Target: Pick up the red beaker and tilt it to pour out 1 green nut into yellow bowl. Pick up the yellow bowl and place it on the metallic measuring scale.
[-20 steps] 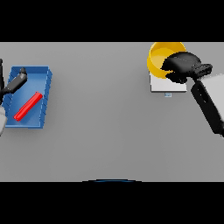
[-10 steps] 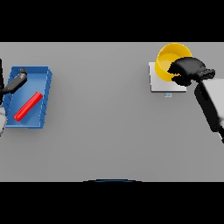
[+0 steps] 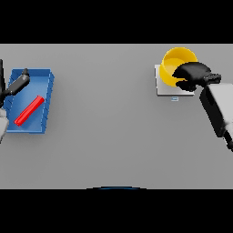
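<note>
The yellow bowl (image 3: 175, 65) sits tilted over the far part of the metallic scale (image 3: 164, 88), a pale square pad at the table's far right. My right hand (image 3: 195, 74) is at the bowl's right rim with its fingers curled round it. Whether the bowl rests on the pad or hangs just above it I cannot tell. The red beaker (image 3: 28, 110) lies on its side in the blue tray (image 3: 47, 98) at the far left. My left hand (image 3: 18, 83) hovers over the tray's far corner, fingers straight, holding nothing.
The blue tray's walls stand around the beaker at the left edge. A small blue mark (image 3: 174, 98) shows on the scale's near edge. Grey table (image 3: 104, 118) stretches between tray and scale.
My right hand has carried the yellow bowl a little to the right and then slightly down over the scale. The left hand has barely moved.
</note>
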`<move>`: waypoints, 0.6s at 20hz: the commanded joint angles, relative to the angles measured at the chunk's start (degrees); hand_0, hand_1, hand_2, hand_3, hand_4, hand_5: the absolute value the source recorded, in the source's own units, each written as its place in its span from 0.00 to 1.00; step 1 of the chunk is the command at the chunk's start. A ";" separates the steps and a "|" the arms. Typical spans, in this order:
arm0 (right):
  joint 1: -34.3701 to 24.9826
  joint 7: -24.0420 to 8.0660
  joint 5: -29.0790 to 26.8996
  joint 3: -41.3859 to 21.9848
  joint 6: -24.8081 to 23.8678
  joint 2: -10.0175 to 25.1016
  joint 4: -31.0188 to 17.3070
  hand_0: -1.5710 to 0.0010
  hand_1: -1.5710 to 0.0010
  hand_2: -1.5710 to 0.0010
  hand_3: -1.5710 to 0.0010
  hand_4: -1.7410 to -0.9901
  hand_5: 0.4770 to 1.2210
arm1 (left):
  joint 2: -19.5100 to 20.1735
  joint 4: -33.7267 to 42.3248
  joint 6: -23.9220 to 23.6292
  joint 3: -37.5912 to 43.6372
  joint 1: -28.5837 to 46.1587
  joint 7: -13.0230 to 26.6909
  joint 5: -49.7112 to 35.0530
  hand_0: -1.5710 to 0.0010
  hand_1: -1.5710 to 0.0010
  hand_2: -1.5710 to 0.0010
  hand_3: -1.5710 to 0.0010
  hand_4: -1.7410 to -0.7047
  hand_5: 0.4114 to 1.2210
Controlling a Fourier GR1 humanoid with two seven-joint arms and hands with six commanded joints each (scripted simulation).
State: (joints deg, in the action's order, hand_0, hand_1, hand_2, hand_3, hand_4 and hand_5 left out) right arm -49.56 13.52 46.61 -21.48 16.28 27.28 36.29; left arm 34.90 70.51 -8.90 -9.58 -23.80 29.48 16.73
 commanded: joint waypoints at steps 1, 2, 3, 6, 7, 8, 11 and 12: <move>-0.24 0.36 -0.05 -0.11 0.50 0.01 0.19 0.22 0.30 0.31 0.43 0.11 0.90 | 0.12 -0.09 0.22 0.02 -0.56 0.51 0.03 1.00 1.00 1.00 1.00 0.99 0.32; -0.17 0.14 0.17 -0.28 0.65 -0.01 0.17 0.37 0.44 0.41 0.49 0.15 0.81 | 0.34 -0.14 0.27 0.18 0.31 -0.11 -0.19 1.00 1.00 1.00 1.00 0.99 0.32; -0.30 0.00 0.70 -0.87 1.43 0.22 0.28 0.50 0.55 0.50 0.54 0.18 0.74 | 0.03 -0.26 0.19 0.18 -0.35 0.51 -0.21 1.00 1.00 1.00 1.00 0.99 0.32; -0.90 1.48 2.09 -2.07 1.12 0.58 -0.65 0.74 0.77 0.70 0.65 0.23 0.61 | -0.17 -1.44 0.15 0.39 -1.02 -0.08 -0.35 1.00 1.00 1.00 1.00 0.98 0.31; -1.07 2.36 2.29 -2.20 0.72 0.64 -1.24 0.79 0.82 0.76 0.68 0.24 0.58 | -0.53 -1.28 -0.09 0.17 -0.96 0.29 -0.21 1.00 1.00 1.00 1.00 0.98 0.31; -1.48 2.91 2.42 -2.26 0.40 0.40 -1.84 0.83 0.85 0.81 0.70 0.25 0.56 | -0.53 -1.11 0.03 0.03 -1.01 0.66 -0.11 1.00 1.00 1.00 1.00 0.98 0.31; -1.08 4.41 1.99 -2.03 0.12 0.62 -1.78 0.92 0.92 0.90 0.77 0.27 0.49 | 0.07 -1.38 -0.15 0.58 -0.29 -0.70 -0.34 1.00 1.00 1.00 1.00 0.98 0.31; -0.91 4.16 2.03 -1.96 -0.61 0.26 -1.87 0.93 0.94 0.92 0.79 0.27 0.46 | -0.05 -1.38 0.04 0.43 -0.22 -0.90 -0.42 1.00 1.00 1.00 1.00 0.98 0.31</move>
State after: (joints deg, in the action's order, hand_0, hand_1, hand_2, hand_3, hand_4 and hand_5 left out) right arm -50.46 17.68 48.65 -23.45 15.67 27.52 34.42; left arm 34.84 69.13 -8.85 -9.16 -24.02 28.56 16.30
